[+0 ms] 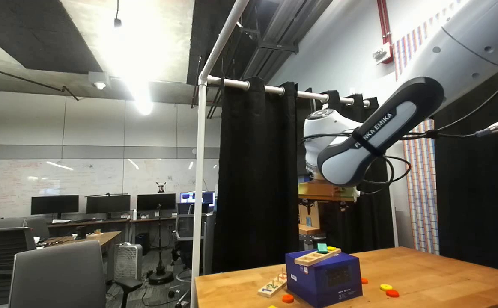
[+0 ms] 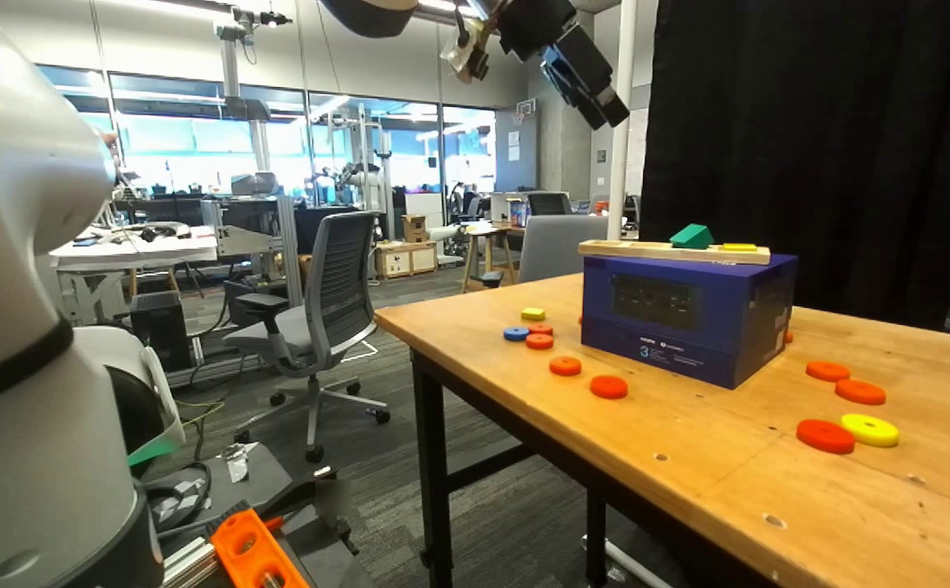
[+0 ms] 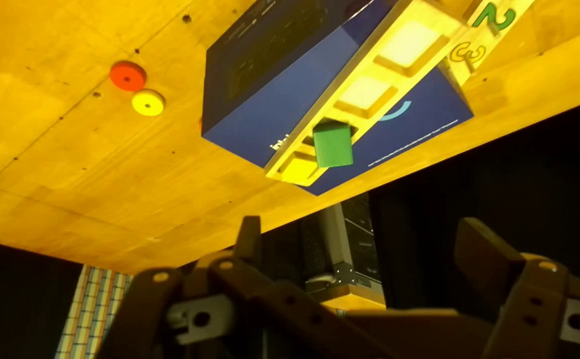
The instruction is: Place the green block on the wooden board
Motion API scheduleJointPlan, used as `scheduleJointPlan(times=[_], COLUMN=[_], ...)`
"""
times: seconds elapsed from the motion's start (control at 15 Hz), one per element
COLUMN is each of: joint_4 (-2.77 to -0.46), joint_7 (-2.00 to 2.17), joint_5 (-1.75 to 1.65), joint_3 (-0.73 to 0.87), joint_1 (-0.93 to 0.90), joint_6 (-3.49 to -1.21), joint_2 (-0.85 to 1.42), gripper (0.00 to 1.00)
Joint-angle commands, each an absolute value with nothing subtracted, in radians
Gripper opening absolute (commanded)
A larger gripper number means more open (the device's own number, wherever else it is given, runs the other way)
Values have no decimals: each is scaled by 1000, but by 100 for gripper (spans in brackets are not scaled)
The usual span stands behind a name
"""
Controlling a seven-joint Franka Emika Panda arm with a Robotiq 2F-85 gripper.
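The green block (image 2: pixel 692 237) sits tilted on the narrow wooden board (image 2: pixel 638 249), over one of its recesses. In the wrist view the green block (image 3: pixel 333 145) lies at an angle to the board (image 3: pixel 364 94), beside a yellow piece (image 3: pixel 298 168) in the end recess. The board lies across the top of the dark blue box (image 2: pixel 687 318). In an exterior view the block (image 1: pixel 322 248) also rests on the board (image 1: pixel 311 258). My gripper (image 3: pixel 364 239) is open, with nothing between its fingers. It is high above the box and apart from the block.
A pegged wooden board with numbers (image 1: pixel 272 287) lies on the table beside the box. Several orange-red discs (image 2: pixel 609 386), a yellow disc (image 2: pixel 870 429), a blue disc (image 2: pixel 515 333) and a yellow piece (image 2: pixel 532 314) lie around it. A black curtain (image 1: pixel 257 184) hangs behind the table.
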State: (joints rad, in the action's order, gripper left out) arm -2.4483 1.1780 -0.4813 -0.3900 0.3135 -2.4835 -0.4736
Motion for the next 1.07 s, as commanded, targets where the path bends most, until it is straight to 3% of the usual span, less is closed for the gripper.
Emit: scheduleJointPlan(times=[0.0,1.0], joint_4=[-2369,-2182], joint_7=[1239,994], joint_5=[-623,-568], joint_3=[-383,-66], joint_1=[328,132], joint_6=[-2484,-2509], joint_2=[-367,-60], gripper=[100,100])
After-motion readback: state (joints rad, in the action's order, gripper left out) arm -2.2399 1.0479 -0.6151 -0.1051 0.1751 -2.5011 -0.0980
